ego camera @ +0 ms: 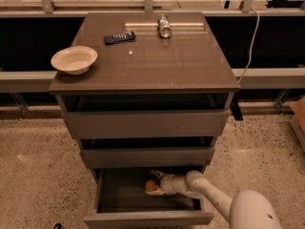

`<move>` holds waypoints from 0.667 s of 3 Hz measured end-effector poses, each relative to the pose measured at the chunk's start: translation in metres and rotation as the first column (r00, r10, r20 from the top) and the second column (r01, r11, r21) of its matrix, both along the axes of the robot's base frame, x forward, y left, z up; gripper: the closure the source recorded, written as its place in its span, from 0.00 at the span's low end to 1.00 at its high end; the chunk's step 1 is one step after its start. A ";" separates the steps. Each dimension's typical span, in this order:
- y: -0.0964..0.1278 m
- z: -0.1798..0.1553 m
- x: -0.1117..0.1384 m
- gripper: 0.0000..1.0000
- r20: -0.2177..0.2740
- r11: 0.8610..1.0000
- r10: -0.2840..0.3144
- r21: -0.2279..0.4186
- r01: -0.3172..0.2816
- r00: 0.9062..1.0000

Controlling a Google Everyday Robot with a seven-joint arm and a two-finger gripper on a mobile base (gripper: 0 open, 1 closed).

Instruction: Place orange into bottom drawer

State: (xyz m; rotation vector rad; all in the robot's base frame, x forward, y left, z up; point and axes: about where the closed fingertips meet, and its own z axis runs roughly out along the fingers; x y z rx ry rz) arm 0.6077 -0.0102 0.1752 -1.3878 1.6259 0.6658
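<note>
Camera view looks down on the cabinet from the front, and nearest the lens is the robot's white rounded arm (224,202). It comes in from the lower right and reaches leftward into the bottom drawer (143,219), the lowest, narrowest dark grey-brown box, which stands pulled well out.

At the arm's end the pale two-finger gripper (153,183) lies low inside that drawer, about mid-width, pointing left along the drawer's long axis. The small round orange (150,186) sits right at the gripper's tip, between the two fingers and inside the drawer's walls. The jaws stand spread wider than the fruit, one finger on the far side of it and one on the near side. The far one looks to be clear of the skin, while the near one is close enough that contact cannot be ruled out. So the fruit seems to rest on the drawer floor rather than hang in a grip.

The coming move turns on this: the orange lies straight ahead of the gripper, to its left, so pulling back rightward along the arm's own line should clear the fruit without nudging it.

Behind and above sit the two wider grey-brown drawers (143,124), each pulled out less far. Farther back, the flat brown cabinet top (157,68) carries a shallow cream bowl (74,59) at its left edge, a dark flat remote (119,37) and a shiny metal can (164,26) lying on its side.
</note>
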 end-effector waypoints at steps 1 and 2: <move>0.001 0.000 -0.001 0.00 -0.001 1.000 0.002 0.001 -0.002 1.000; 0.001 0.000 -0.001 0.00 -0.001 1.000 0.002 0.001 -0.002 1.000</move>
